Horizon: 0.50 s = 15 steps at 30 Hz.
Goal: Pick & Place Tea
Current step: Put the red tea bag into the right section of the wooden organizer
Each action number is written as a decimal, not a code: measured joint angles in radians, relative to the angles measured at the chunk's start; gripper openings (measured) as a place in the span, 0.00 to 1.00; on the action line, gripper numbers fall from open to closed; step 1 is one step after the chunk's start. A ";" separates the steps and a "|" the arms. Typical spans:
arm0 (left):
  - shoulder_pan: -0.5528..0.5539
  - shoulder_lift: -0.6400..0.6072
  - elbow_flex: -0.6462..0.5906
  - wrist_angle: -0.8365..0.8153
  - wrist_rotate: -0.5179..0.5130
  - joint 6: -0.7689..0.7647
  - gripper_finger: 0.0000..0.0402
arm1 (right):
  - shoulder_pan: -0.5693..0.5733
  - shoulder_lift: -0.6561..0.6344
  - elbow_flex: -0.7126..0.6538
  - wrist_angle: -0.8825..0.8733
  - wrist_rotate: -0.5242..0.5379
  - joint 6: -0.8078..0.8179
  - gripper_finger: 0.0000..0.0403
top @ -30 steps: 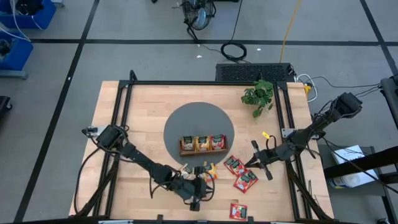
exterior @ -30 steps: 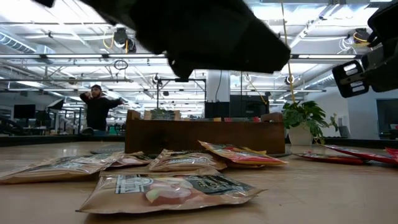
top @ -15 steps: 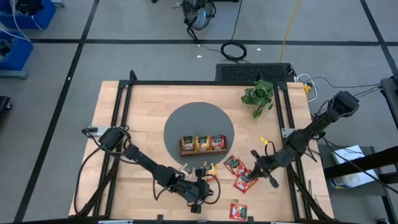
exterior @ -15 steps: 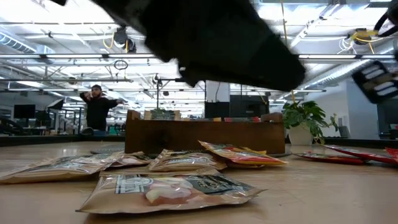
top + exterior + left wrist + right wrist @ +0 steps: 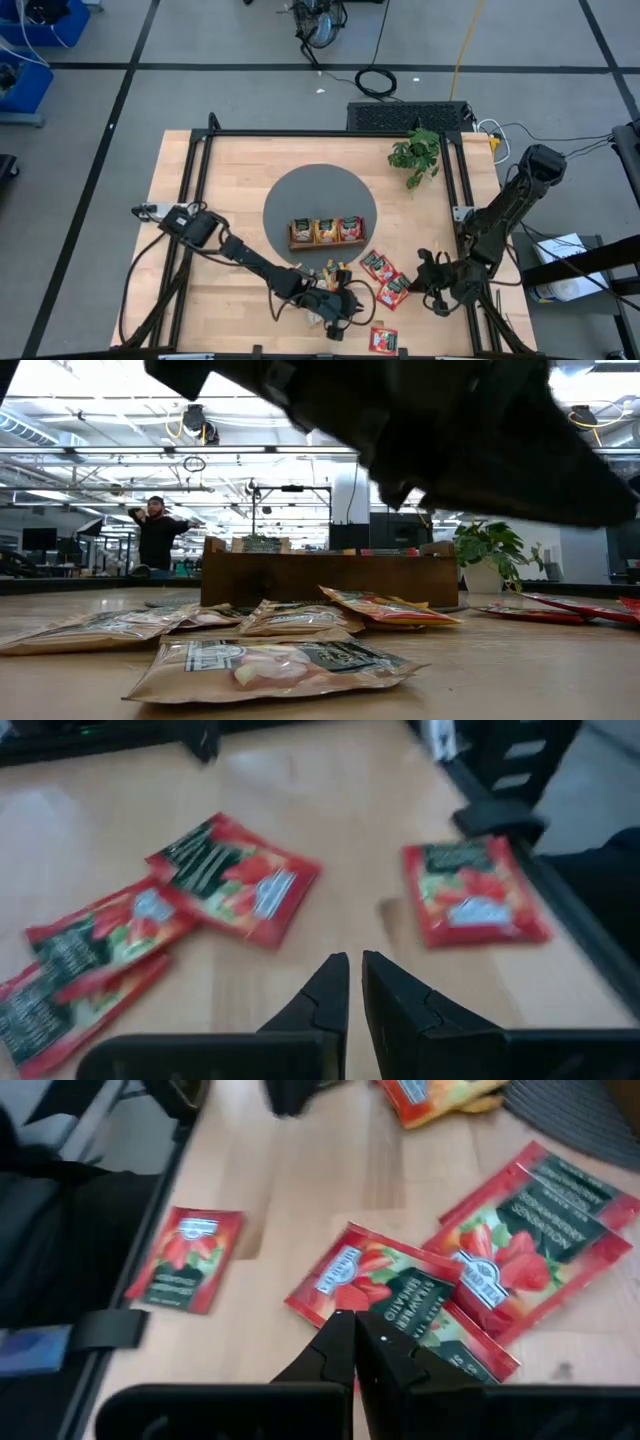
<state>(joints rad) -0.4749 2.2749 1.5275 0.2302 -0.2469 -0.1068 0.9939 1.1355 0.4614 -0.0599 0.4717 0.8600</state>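
Left gripper (image 5: 350, 982) nearly closed, empty; right gripper (image 5: 357, 1332) shut over blurred red packets (image 5: 400, 1295), seemingly empty

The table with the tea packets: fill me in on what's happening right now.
Two robot arms are sorting tea packets into a wooden tray on the table's dark round mat; the tray already holds some. The left tool is low at the table's front edge, fingers nearly together and empty, facing loose red packets. The right tool hovers shut and empty over the red packets to the tray's right. One more red packet lies alone at the front edge. Nothing is held.
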 joint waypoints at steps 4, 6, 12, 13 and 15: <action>0.019 0.007 0.004 0.065 0.109 0.001 0.09 | -0.002 0.030 0.000 -0.003 0.000 0.041 0.00; 0.029 0.016 0.004 0.078 0.151 0.004 0.09 | -0.004 0.035 0.000 0.001 -0.001 0.069 0.00; 0.057 0.032 0.003 0.092 0.189 0.004 0.09 | 0.004 0.036 0.000 0.027 -0.032 0.068 0.00; 0.062 0.036 0.005 0.113 0.204 0.005 0.09 | 0.004 0.036 0.000 0.030 -0.044 0.066 0.00; 0.075 0.046 0.004 0.132 0.253 0.020 0.09 | 0.003 0.036 0.000 0.034 -0.057 0.073 0.00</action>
<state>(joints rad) -0.3994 2.3209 1.5320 0.3626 0.0063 -0.0868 0.9970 1.1713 0.4610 -0.0257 0.4145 0.9325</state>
